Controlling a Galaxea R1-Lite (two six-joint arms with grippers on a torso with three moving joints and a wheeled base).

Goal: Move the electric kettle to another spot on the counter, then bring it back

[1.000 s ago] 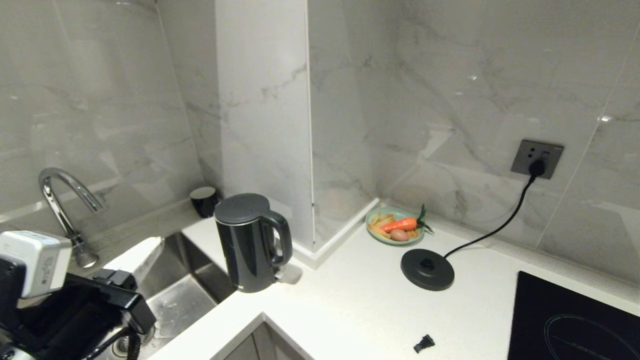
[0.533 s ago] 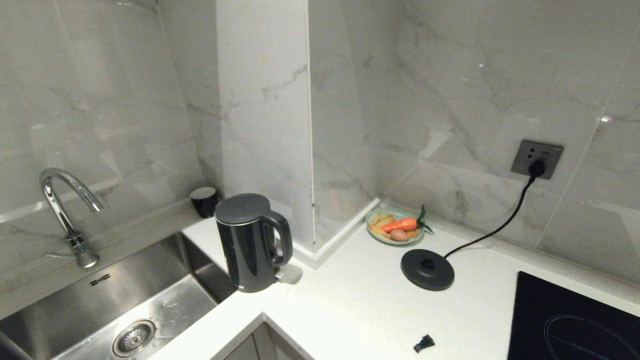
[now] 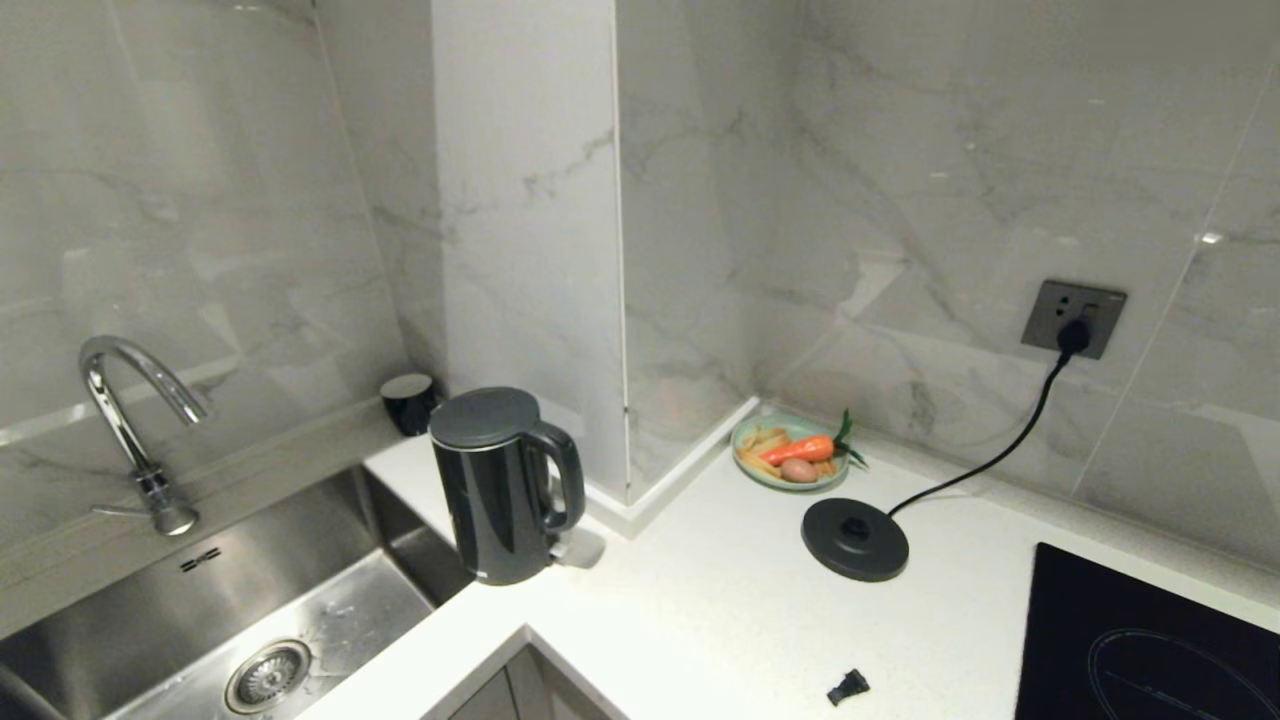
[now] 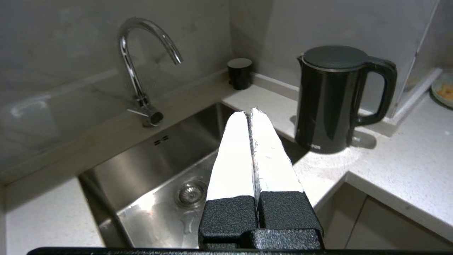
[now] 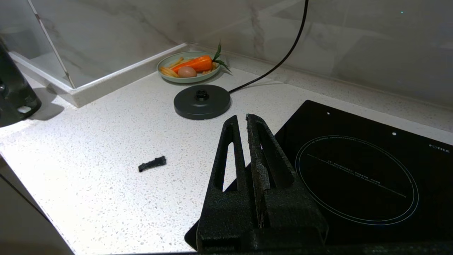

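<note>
Left arm, which a second ago filled the near-left corner of the head view over the sink, is now gone from that view entirely; the sink basin (image 3: 250, 620) and drain are fully exposed. Left gripper (image 4: 250, 112) seen from its own wrist camera: white fingers pressed together, nothing between them, held back over the sink basin and well apart from the electric kettle (image 3: 500, 485). Kettle stands upright on the counter (image 3: 700, 600) at the sink's right corner, just in front of the marble pillar, handle turned to the right, lid on; position unchanged across the last second. Its round base disc (image 3: 855, 540) sits empty further right, cord running to the wall socket (image 3: 1075, 318); the kettle is not on it. Behind the disc, a green plate with a carrot (image 3: 790, 452). Small black cup (image 3: 408, 402) far-left of the kettle. Small black scrap (image 3: 848, 686) on the near counter. Right gripper (image 5: 246, 118) closed and empty, parked over the edge of the induction hob (image 5: 354, 170). Judgement: arm withdrawn with kettle released and standing; whether this is the away spot or the returned spot cannot be told from this.
</note>
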